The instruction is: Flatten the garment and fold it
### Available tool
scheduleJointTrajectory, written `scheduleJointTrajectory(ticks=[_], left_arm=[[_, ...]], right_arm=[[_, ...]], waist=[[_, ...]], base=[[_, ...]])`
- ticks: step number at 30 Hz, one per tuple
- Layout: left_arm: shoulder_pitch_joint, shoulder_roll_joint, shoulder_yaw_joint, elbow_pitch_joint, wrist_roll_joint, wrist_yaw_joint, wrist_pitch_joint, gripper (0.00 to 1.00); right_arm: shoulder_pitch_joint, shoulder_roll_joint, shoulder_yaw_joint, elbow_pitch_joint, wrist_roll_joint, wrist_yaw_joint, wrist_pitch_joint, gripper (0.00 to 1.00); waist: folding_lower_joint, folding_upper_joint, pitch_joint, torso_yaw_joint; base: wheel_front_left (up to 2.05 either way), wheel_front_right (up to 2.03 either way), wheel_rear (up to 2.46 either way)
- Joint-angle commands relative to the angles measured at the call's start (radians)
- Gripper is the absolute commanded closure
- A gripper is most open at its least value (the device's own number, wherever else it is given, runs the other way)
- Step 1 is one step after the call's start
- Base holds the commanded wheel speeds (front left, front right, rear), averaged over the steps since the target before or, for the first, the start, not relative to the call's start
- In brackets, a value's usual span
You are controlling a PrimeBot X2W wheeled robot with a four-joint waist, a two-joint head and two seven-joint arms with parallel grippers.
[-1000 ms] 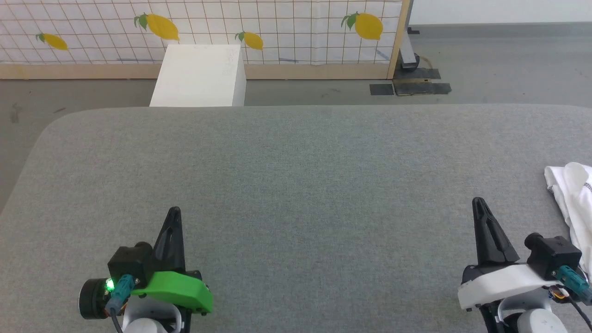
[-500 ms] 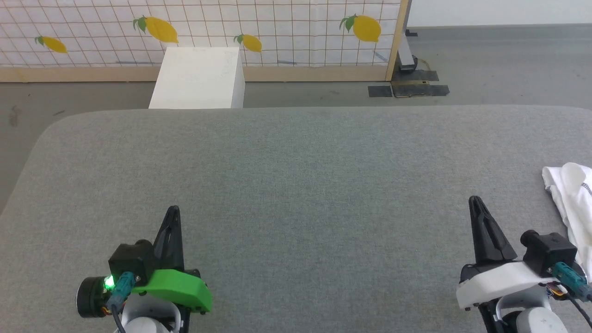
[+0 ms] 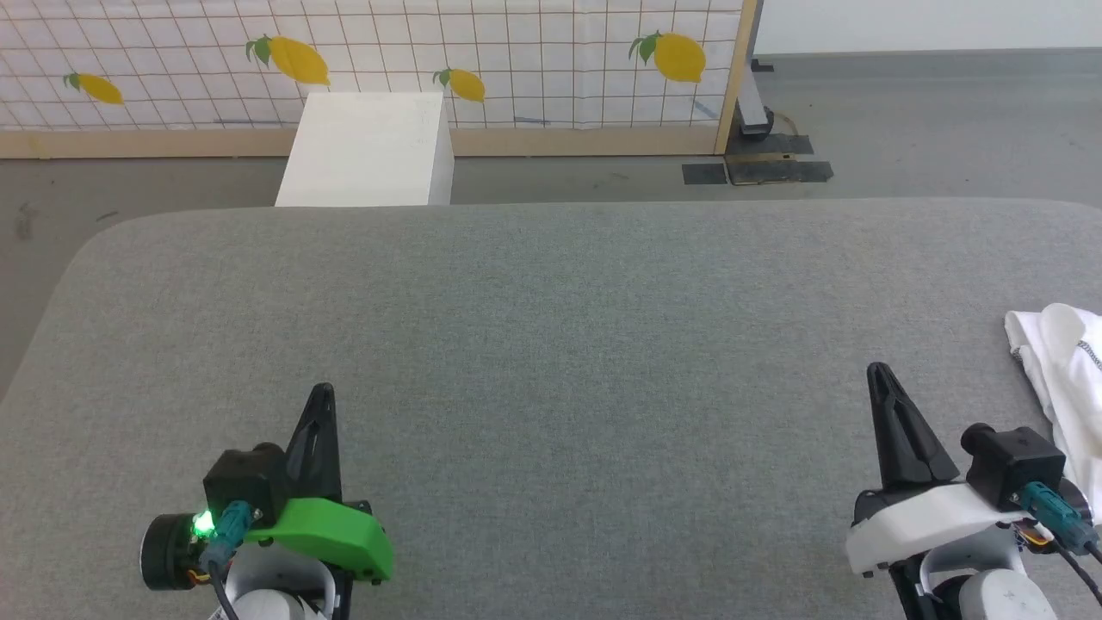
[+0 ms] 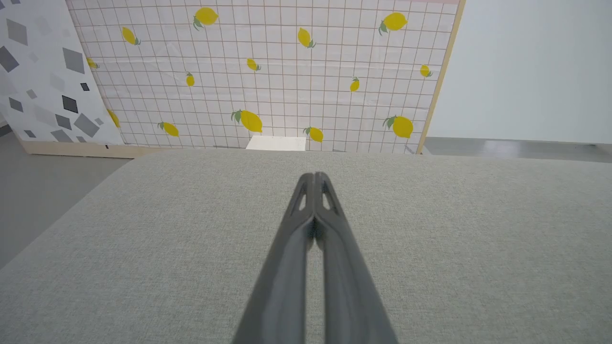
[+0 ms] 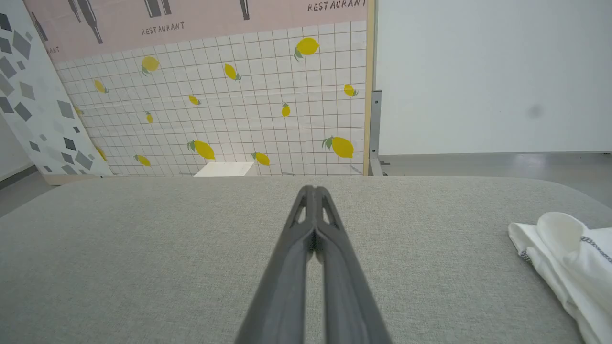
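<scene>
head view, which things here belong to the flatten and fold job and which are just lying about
Part of the job:
white garment, bunched at the grey table's right edge
left gripper and right gripper, both shut

Just lying about:
white box
lemon-print panel
dark floor mats

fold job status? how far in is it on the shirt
Done: nothing yet. The garment lies bunched at the right edge of the grey table, not flattened. In hand: nothing. The left gripper and right gripper are both shut on nothing. Left: grasp the cloth, spread it flat, then fold it.
</scene>
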Motion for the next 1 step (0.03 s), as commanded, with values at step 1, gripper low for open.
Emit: scheduleJointTrajectory(ticks=[1], left_arm=[[0.012,-0.007,0.003,-0.008,0.018,-0.004,0.007,1.00]], right_arm=[[0.015,0.000,0.003,-0.010,-0.008,-0.001,0.007,1.00]], waist=[[0.0000,0.0000,-0.001,0.000]], base=[[0.00,0.00,0.00]])
